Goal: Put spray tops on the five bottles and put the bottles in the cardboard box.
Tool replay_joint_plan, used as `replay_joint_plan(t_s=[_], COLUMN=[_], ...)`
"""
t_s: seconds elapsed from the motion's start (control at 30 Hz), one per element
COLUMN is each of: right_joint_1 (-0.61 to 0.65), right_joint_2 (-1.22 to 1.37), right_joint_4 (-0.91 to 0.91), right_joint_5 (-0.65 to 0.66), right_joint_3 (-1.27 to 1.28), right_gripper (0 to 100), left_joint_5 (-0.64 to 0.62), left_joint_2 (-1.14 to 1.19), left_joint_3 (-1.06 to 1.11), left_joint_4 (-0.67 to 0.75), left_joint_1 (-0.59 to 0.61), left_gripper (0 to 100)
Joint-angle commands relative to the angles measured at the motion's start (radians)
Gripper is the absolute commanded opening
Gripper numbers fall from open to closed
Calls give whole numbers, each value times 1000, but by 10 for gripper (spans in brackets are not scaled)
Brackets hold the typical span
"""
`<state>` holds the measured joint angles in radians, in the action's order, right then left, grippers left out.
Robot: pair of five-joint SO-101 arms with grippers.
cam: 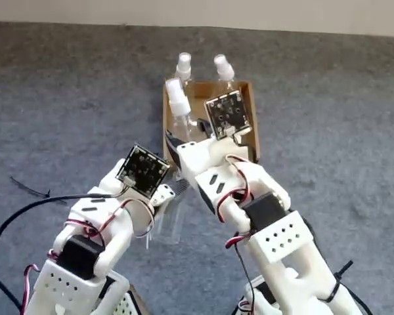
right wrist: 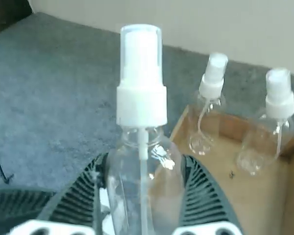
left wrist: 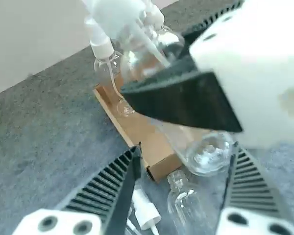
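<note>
Bottle three (right wrist: 137, 147), its spray top (right wrist: 141, 73) already fitted, sat clamped between the closed fingers of the right gripper (right wrist: 143, 166). It was held roughly upright over the near end of the cardboard box (cam: 248, 98), presumably so it could go down beside the others; whether its base touched the box floor could not be told. Two capped bottles (right wrist: 208, 105) stood side by side at the far end of the box, which left the nearer part free for more. Just short of the box an uncapped bottle (left wrist: 186, 205) lay on its side on the desk (cam: 65, 98), with a loose spray top (left wrist: 146, 215) close beside it. The left gripper (left wrist: 185, 149) hung over this pair with its jaws wide apart and nothing in them, a pose that looked like readiness to take one of them up. Grey, carpet-like fabric covered the desk, and a pale wall (right wrist: 210, 19) ran behind it
</note>
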<state>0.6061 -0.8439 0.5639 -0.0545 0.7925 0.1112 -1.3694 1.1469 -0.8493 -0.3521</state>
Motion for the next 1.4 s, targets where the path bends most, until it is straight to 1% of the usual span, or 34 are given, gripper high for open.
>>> replay_joint_plan(t_s=[0.0, 0.1, 0.2, 0.53, 0.6, 0.67, 0.73, 0.83, 0.93, 1.0, 1.1, 1.27, 1.37], right_joint_1=[13, 13, 13, 4, -27, -82, -160, -220, -239, -243, -259, -275, -275], right_joint_2=[1, -1, -1, -1, 10, 31, 81, 180, 271, 302, 306, 325, 361], right_joint_4=[62, 130, 173, 177, 163, 102, 54, 1, -82, -166, -266, -541, -647], right_joint_5=[-11, -11, -9, 0, 34, 52, 54, 51, 51, 49, 48, 48, 48], right_joint_3=[-105, -128, -137, -137, -162, -196, -236, -303, -337, -338, -280, -62, 56], right_gripper=[3, 3, 3, 3, 3, 3, 3, 3, 3, 3, 3, 3, 3], left_joint_5=[-8, -8, -6, -6, -6, -5, -5, -5, -11, -14, -38, -46, -44], left_joint_2=[28, 36, 36, 28, 28, 27, 27, 27, 27, 36, 35, 36, 36], left_joint_3=[15, 56, 102, 127, 143, 159, 163, 162, 163, 170, 196, 203, 205], left_joint_4=[83, 155, 203, 210, 210, 210, 210, 213, 249, 279, 293, 292, 292], left_joint_1=[51, 101, 113, 114, 114, 119, 163, 302, 441, 492, 506, 499, 498], left_gripper=[265, 265, 265, 265, 265, 265, 265, 265, 265, 265, 265, 264, 221])
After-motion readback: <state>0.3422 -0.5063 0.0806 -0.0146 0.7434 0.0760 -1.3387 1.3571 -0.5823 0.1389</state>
